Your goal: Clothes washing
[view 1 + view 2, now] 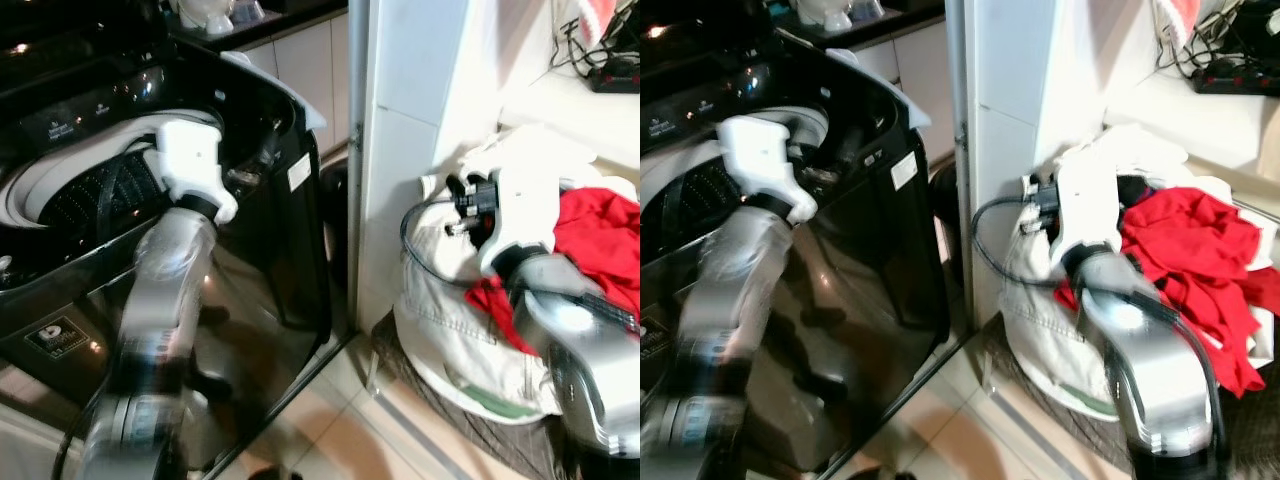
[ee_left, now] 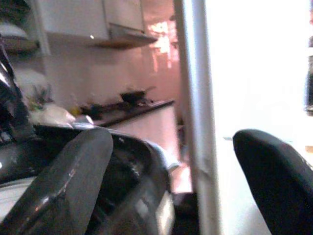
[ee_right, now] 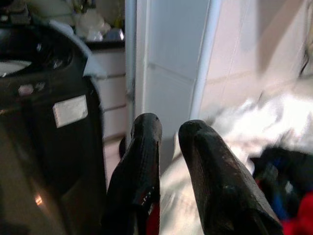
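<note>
Left hand (image 2: 171,196) wide open, empty, above washing machine (image 1: 250,200) rim. Right hand (image 3: 168,147) nearly closed, nothing held between fingers, at laundry pile (image 1: 1070,310). Red garment (image 1: 1190,260) atop pile: soft, light, limp. Grip bunched fold.

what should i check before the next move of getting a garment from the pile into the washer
1. Washing machine lid open, drum reachable: ok, the perforated drum shows from above.
2. Left end effector free: ok, fingers spread wide with nothing between them, held above the machine's top.
3. Right end effector at the laundry pile: ok, it hovers over the pale fabric.
4. Right end effector holding a garment: not ok, fingers are close together with nothing held between them.
5. Red garment free to lift: cannot tell, it drapes over other clothes.
6. Cable clear of the laundry: not ok, it loops beside the pile.
</note>
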Robot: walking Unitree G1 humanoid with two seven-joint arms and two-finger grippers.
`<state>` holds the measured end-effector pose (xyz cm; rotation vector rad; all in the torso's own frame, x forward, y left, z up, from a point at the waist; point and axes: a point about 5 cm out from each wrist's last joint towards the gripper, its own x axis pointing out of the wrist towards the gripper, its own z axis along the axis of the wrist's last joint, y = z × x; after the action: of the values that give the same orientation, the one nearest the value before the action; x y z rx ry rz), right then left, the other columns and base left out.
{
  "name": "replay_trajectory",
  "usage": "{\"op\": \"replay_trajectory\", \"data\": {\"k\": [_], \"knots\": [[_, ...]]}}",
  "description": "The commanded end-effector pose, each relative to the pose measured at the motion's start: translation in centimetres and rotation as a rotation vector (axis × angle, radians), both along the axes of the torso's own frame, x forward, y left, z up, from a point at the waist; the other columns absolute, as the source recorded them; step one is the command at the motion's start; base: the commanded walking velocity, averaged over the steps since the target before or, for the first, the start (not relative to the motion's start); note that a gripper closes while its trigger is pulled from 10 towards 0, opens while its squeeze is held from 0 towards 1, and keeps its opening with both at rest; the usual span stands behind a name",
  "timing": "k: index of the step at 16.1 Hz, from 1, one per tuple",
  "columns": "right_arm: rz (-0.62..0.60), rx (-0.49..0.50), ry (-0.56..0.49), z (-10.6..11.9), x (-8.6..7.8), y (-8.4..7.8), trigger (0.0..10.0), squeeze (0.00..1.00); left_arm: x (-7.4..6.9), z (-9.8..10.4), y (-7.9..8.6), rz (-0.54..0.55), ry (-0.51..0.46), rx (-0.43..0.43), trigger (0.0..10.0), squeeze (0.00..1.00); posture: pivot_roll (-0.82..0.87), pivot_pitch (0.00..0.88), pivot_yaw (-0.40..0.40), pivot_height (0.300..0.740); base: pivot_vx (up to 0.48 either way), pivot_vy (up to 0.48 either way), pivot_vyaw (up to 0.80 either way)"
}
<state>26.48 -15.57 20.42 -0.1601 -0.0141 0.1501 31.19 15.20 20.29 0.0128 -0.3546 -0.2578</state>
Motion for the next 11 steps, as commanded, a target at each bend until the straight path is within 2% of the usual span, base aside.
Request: {"op": "replay_trajectory", "data": {"k": [1, 2, 4, 6, 11], "knots": [[0.015, 0.014, -0.014, 0.2, -0.1, 0.2, 10.0, 0.0, -0.5, -0.8, -0.4, -0.012, 0.031, -0.015, 10.0, 0.0, -0.14, 0.0, 0.097, 0.74, 0.0, 0.0, 0.0], [0.01, 0.037, -0.01, 0.1, -0.2, 0.1, 10.0, 0.0, -1.5, -1.1, -0.3, 0.009, 0.061, -0.048, 10.0, 0.0, -0.13, 0.0, 0.089, 0.74, 0.0, 0.0, 0.0], [0.01, 0.07, 0.0, -0.1, -0.5, 0.1, 10.0, 0.0, -2.4, -0.7, -0.3, 0.021, 0.086, -0.031, 10.0, 0.0, -0.13, 0.0, 0.08, 0.74, 0.131, 0.0, -0.64], [0.022, 0.098, 0.021, -0.5, -0.9, 0.6, 10.0, 0.0, -2.5, -0.3, -0.6, -0.007, 0.078, 0.036, 10.0, 0.0, -0.13, 0.001, 0.084, 0.74, 0.272, 0.0, -0.79], [0.023, 0.11, 0.022, -0.5, -1.3, 0.8, 10.0, 0.0, -2.6, -0.4, -1.4, -0.02, 0.126, 0.035, 10.0, 0.0, -0.14, 0.011, 0.099, 0.74, 0.27, 0.0, -0.71]]}}
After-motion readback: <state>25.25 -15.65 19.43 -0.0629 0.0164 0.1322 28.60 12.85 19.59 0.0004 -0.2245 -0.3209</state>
